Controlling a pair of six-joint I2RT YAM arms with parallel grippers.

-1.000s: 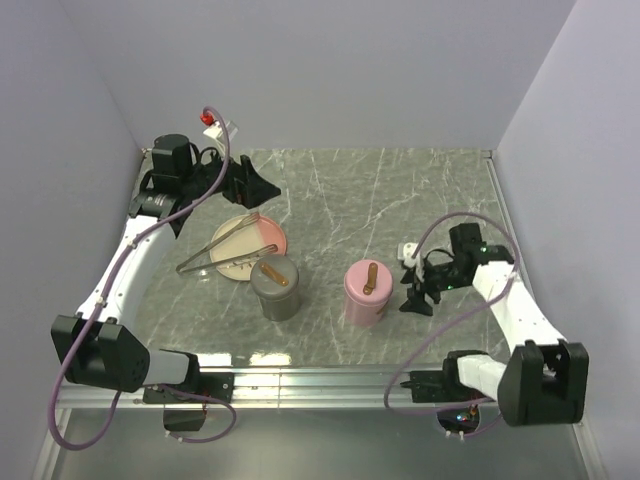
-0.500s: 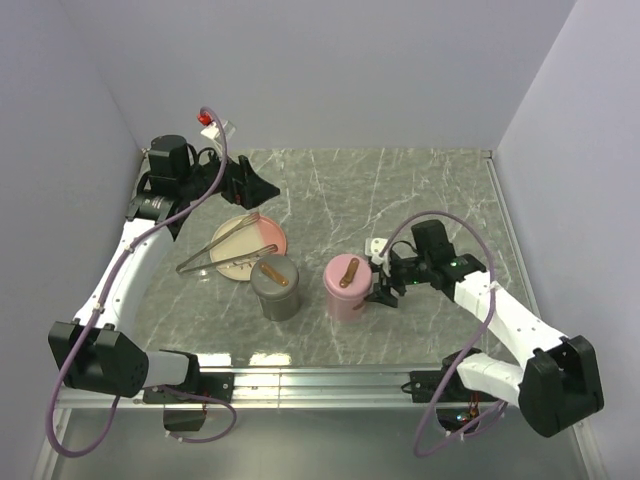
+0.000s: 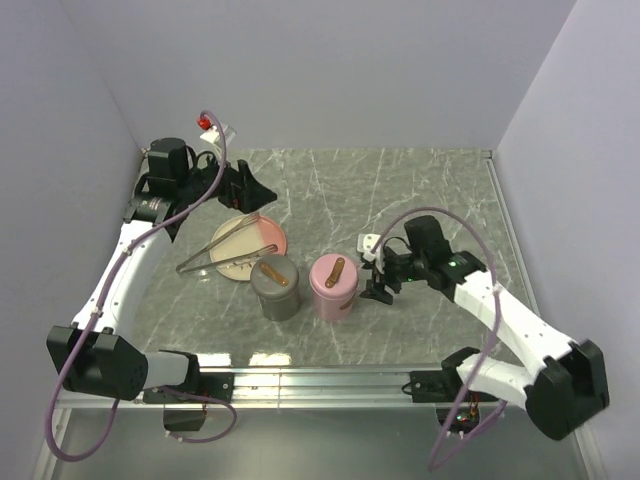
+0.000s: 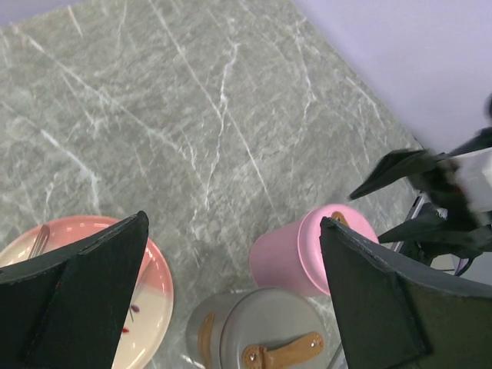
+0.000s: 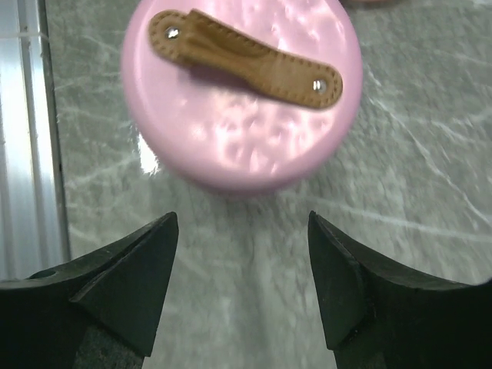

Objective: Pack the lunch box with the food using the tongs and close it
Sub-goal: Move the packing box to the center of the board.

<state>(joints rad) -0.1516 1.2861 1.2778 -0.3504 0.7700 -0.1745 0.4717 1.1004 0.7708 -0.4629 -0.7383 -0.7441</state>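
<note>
Left gripper (image 3: 250, 185): spread to its widest, empty, hanging over the far-left of the table behind the plate (image 3: 276, 233). The tongs (image 3: 216, 245) lie slantwise across the plate, joined end past its near-left rim, and the food is too small to make out from above. Grey container (image 3: 275, 285) and pink container (image 3: 333, 288), both lidded, stand close together; right gripper (image 3: 370, 286): jaws well apart, holding nothing, just right of the pink one, so you should probably come in level, flank its wall evenly, and close gently to avoid shoving it into the grey one.
</note>
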